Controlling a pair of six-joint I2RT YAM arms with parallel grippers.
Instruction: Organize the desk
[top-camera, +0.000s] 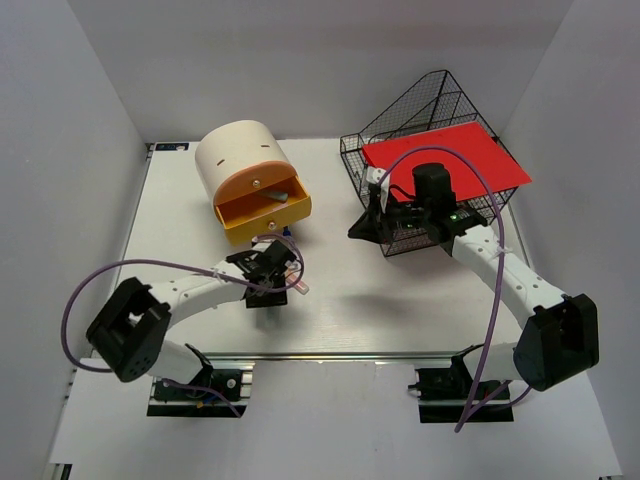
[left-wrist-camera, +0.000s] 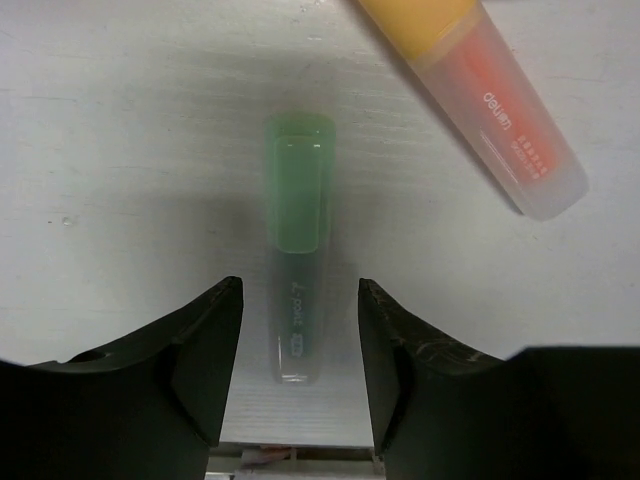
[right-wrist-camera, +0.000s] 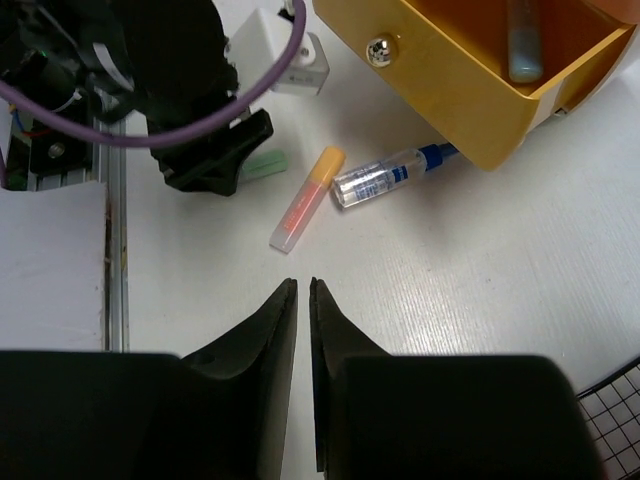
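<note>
Straddling green highlighter (left-wrist-camera: 297, 200), left fingers (left-wrist-camera: 205, 350) spread; right fingers (right-wrist-camera: 265, 340) nearly closed, empty; orange highlighter (left-wrist-camera: 470, 90) cropped.

Worktop (top-camera: 400, 300): one. Highlighters: two, namely one green highlighter (left-wrist-camera: 297, 230) and one orange highlighter (left-wrist-camera: 480, 100). Clear bottle with blue cap (right-wrist-camera: 385, 178): one. Round drawer box (top-camera: 240, 160): one, with one orange drawer (top-camera: 262, 212) holding one grey tube (right-wrist-camera: 522, 40). Black wire basket (top-camera: 420, 105): one, carrying one red sheet (top-camera: 445, 160). Tools: two, namely left tool (left-wrist-camera: 300, 300) and right tool (right-wrist-camera: 303, 290).
</note>
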